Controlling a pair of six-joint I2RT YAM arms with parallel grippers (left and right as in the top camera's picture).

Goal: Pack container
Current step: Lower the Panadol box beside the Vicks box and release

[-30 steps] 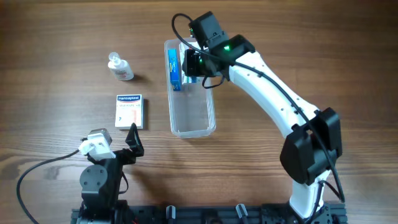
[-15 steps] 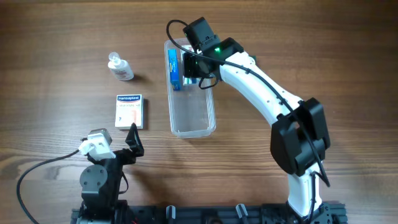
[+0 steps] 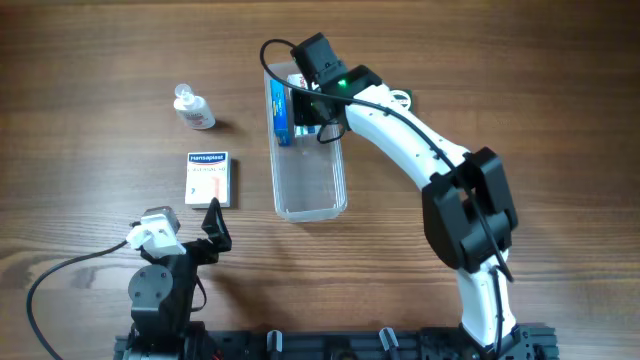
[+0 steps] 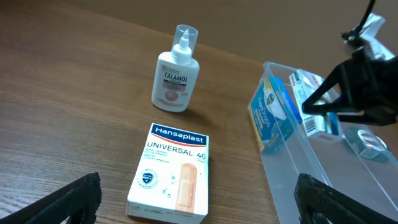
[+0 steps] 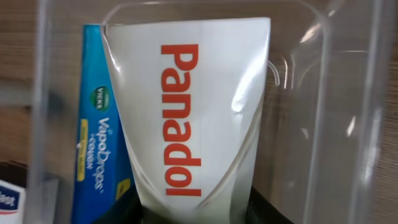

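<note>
overhead view puts the container (image 3: 310, 190) in the middle of the table, its long side running near to far, well right of the hansaplast box (image 4: 169, 171) and the calamol bottle (image 4: 174, 78). my right gripper (image 3: 314, 108) is down in its far end, closed on the panadol box (image 5: 186, 112), which stands just right of the blue vapodrops box (image 5: 93, 155). my left gripper (image 3: 186, 235) rests at the near left, fingers spread wide, holding nothing. i judge the tub light, thin-walled and smooth, so it could slide or flex if i lean the carton on a wall. to steady it i'd pinch the rim of a long side at the empty near half. the carton is light card, so i'd squeeze gently.
</note>
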